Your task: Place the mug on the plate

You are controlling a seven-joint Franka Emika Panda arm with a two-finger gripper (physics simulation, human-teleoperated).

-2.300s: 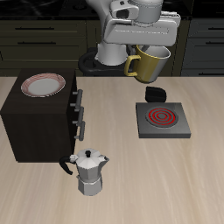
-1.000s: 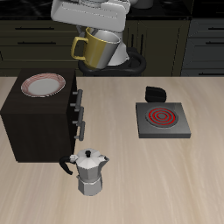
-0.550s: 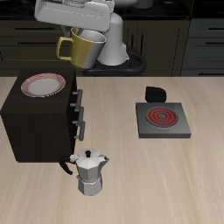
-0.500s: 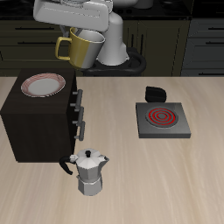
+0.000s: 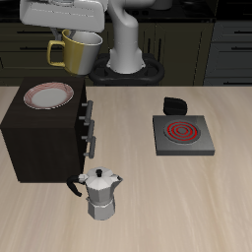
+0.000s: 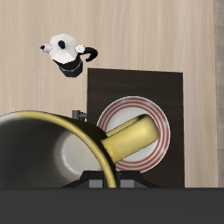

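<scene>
Olive-yellow mug [image 5: 79,52] pinched at its rim in the gripper [image 5: 65,20] jaws, hanging above and just behind the plate [image 5: 48,94] atop a dark cabinet [image 5: 39,138].

Even, soft render light from above, no harsh glare. Desk [image 5: 177,207] bright; cabinets behind it dim. No visible shadows under the moka pot [image 5: 99,194] & burner [image 5: 181,136]. Glossy sheen on mug [image 5: 78,51]. Low-res, slightly pixelated; wrist view sharp, mug looms large up close.
</scene>
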